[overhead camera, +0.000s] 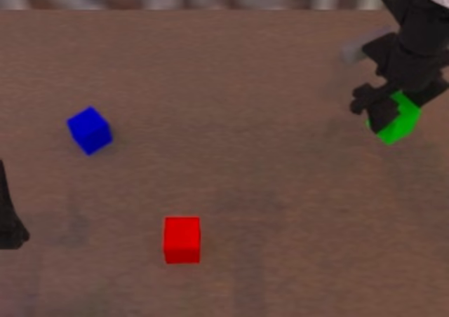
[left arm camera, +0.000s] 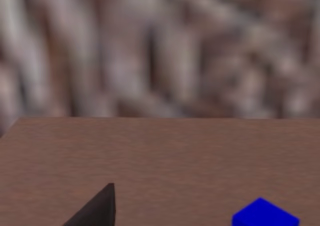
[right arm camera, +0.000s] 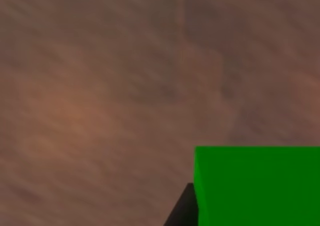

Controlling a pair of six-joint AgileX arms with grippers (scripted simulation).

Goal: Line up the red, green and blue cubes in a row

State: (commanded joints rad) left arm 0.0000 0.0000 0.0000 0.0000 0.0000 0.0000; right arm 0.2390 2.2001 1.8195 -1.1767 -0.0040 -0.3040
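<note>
The green cube [overhead camera: 400, 123] is at the table's far right, and my right gripper [overhead camera: 388, 112] is shut on it. In the right wrist view the green cube [right arm camera: 257, 186] fills the corner, with one dark finger [right arm camera: 182, 211] pressed against its side. The blue cube [overhead camera: 89, 130] rests on the table at the left, turned at an angle; the left wrist view catches the blue cube [left arm camera: 265, 215] at its edge. The red cube [overhead camera: 182, 239] sits squarely near the front, left of centre. My left gripper [overhead camera: 10, 224] is parked at the left edge, open, with one fingertip [left arm camera: 100, 208] showing.
The brown wooden table [overhead camera: 266, 191] spans the top view, and its far edge [overhead camera: 210, 10] runs along the back. Between the red cube and the green cube there is only bare tabletop.
</note>
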